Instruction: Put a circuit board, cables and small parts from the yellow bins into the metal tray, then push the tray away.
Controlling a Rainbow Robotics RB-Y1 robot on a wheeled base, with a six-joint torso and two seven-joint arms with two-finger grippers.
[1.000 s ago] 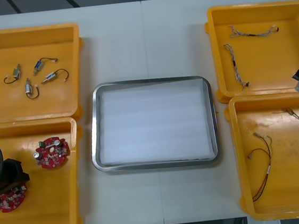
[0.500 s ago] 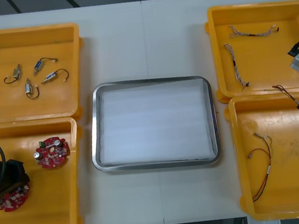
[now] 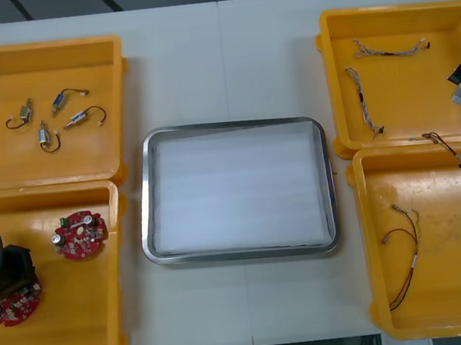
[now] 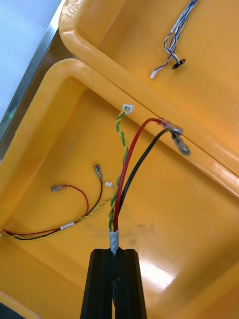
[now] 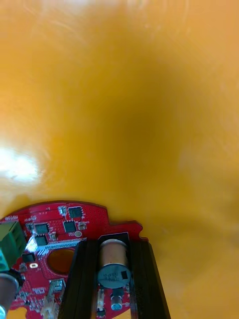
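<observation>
circuit board (image 5: pixel 52 219), one of two, in left claw (image 5: pixel 113 246); right claw (image 4: pixel 115 253) pinches cable (image 4: pixel 117 209).

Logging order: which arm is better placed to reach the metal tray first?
Right, probably: the right gripper holds the red and yellow cable raised; the left gripper grips a red circuit board low in its yellow bin.

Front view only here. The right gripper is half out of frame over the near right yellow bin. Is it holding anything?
Observer: Yes. The right gripper is shut on a red, black and yellow-green cable, pinched at its taped end.
Operator: Left gripper?
Observer: The left gripper is shut on a round red circuit board, clamped across a cylindrical component standing on it.
</observation>
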